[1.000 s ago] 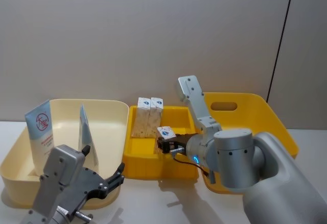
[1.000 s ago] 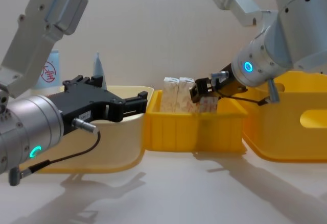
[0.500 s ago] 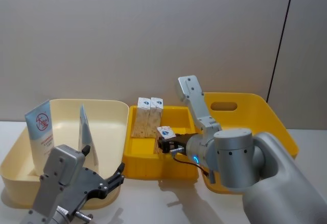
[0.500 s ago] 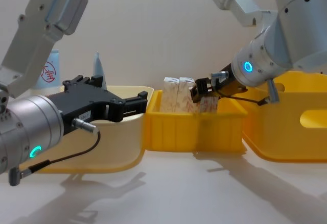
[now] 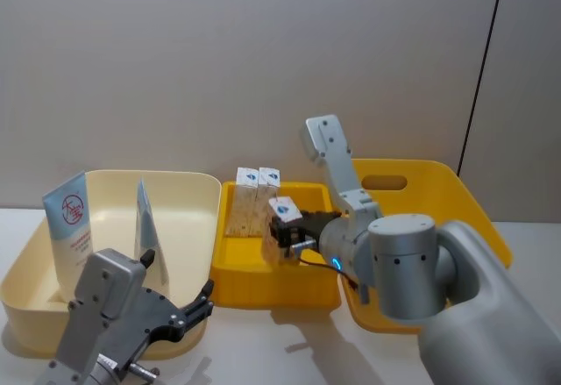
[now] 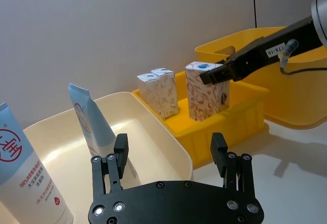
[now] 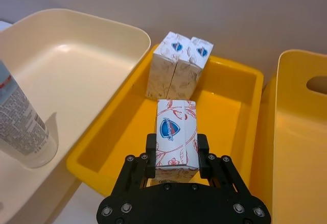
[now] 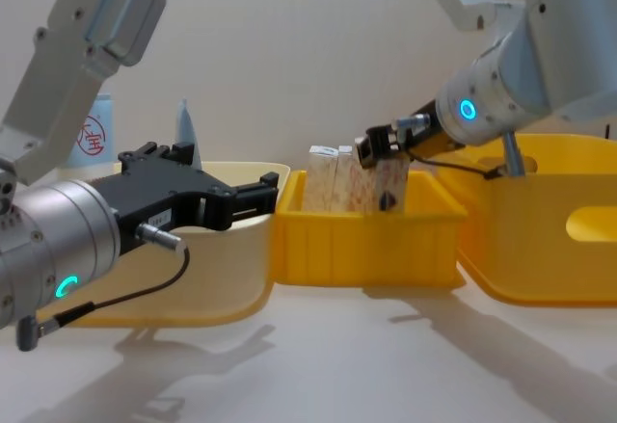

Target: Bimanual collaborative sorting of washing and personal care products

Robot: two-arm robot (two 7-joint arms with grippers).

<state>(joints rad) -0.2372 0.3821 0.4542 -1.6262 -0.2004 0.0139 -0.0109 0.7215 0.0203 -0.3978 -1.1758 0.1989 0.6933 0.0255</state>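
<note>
Item 1. Right gripper (image 5: 287, 231) (image 7: 176, 155) (image 8: 376, 145) (image 6: 217, 73): reaches in from the right over the small bin (image 5: 272, 287) (image 7: 94, 165) (image 8: 366, 250) (image 6: 230, 127), jaws clamped on either side of the held carton, near its top.

Item 2. Held carton (image 5: 282, 210) (image 7: 176, 129) (image 8: 383, 187) (image 6: 204, 94): cream with a floral pattern and a blue shield mark on top. Roughly upright with a slight tilt, inside the small bin, toward its middle. Whether its base touches the floor cannot be told.

Item 3. Carton pair (image 5: 254, 194) (image 7: 179, 71) (image 8: 328, 177) (image 6: 159, 86): two matching cartons, upright, touching side by side at the back left of the small bin. Near the held carton, with a gap showing in the right wrist view.

Item 4. Logo tube (image 5: 70, 223) (image 6: 20, 173) (image 8: 93, 134): pale blue and white with a red round logo. Stands on its cap at the left side of the cream bin (image 5: 197, 218) (image 6: 153, 127) (image 8: 231, 269) (image 7: 76, 45).

Item 5. Second logo tube (image 5: 147, 227) (image 6: 92, 127) (image 8: 185, 129): pale blue, upright in the same bin, to the right of the first logo tube and apart from it.

Item 6. Left gripper (image 5: 197, 306) (image 6: 169, 142) (image 8: 265, 197): fingers spread wide with nothing between them. Hangs at the front right corner of the cream bin, pointing toward the small bin.

Item 7. Large bin (image 5: 482, 214) (image 7: 296, 132) (image 8: 559, 250) (image 6: 286, 96): yellow, with a handle slot, just to the right of the small bin. The three bins stand in a row, cream, small, large, from left to right
</note>
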